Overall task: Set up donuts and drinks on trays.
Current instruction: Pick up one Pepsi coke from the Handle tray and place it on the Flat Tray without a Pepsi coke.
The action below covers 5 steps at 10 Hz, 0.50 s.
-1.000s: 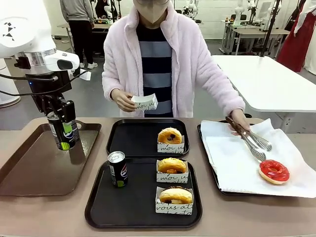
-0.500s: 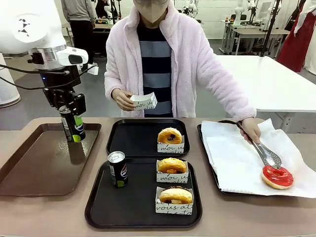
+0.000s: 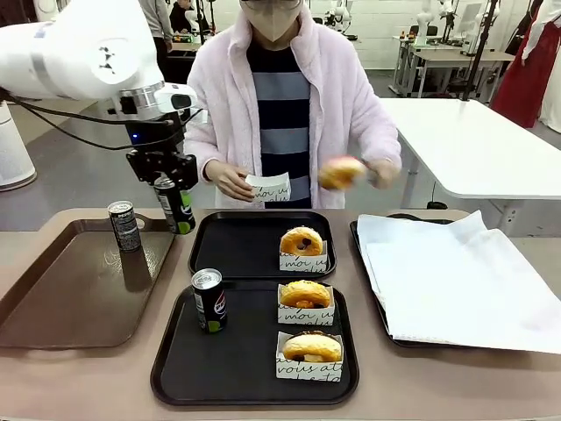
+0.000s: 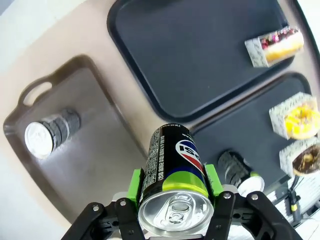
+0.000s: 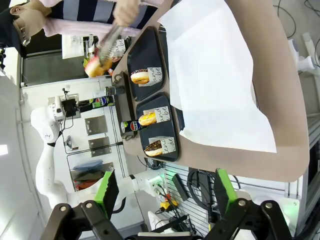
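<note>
Now, we log the left gripper (image 3: 172,186) clamped on a green-banded can (image 4: 172,170), held in the air over the gap between the brown tray (image 3: 70,298) and the far black tray (image 3: 237,246) (one donut (image 3: 301,239) on it). Right gripper (image 5: 165,191): jaws wide apart, empty. Near black tray (image 3: 241,361) carries two donuts (image 3: 305,294) and another can (image 3: 209,300).

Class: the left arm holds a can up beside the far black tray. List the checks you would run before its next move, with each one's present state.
1. Left gripper holds the green-banded can between both pads: ok.
2. Can above the far black tray: not ok; it hangs by the brown tray's far corner.
3. Bare floor left of that tray's donut: ok.
4. Person's hands off the tray floor: ok; paper holder and tongs' donut are held up.
5. Right gripper open and away: ok.
</note>
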Available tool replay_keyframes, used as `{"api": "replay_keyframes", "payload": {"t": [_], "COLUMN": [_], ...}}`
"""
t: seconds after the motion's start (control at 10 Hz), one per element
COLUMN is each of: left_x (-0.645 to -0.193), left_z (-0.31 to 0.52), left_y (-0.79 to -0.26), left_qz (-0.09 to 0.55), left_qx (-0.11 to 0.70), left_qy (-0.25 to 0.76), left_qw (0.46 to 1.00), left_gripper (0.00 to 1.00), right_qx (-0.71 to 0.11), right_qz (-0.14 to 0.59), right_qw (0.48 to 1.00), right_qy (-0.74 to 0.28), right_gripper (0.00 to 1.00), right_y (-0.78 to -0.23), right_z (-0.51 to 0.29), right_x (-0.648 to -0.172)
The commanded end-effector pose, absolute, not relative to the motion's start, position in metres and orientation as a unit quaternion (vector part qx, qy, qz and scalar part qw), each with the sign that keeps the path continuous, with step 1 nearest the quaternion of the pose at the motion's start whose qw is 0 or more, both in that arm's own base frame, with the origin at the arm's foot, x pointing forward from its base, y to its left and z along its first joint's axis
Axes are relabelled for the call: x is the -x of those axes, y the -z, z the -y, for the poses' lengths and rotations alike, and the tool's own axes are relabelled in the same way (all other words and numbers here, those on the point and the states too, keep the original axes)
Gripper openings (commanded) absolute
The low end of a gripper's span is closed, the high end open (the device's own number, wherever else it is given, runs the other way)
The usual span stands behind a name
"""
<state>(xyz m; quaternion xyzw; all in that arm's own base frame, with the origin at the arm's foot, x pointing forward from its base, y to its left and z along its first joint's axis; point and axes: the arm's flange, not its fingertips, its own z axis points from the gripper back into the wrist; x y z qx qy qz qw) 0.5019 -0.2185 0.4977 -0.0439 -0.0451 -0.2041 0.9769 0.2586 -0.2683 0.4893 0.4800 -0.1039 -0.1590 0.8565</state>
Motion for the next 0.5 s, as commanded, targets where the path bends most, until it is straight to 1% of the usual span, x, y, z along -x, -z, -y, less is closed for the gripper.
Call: {"api": "replay_keyframes", "payload": {"t": [0.0, 0.4], "left_x": [-0.525, -0.549], "left_z": [0.234, 0.253], "left_y": [-0.494, -0.458], "left_qz": [0.053, 0.040], "left_qx": [0.039, 0.046], "left_qy": [0.187, 0.186], "left_qw": [0.980, 0.981], "left_gripper": [0.58, 0.58], "right_qx": [-0.488, -0.488], "right_qz": [0.109, 0.109], "right_qw": [0.852, 0.852], "right_qy": [0.157, 0.157], "right_gripper": [1.00, 1.00], "right_y": [-0.491, -0.491], "right_z": [0.268, 0.268], "right_x": [-0.260, -0.260]}}
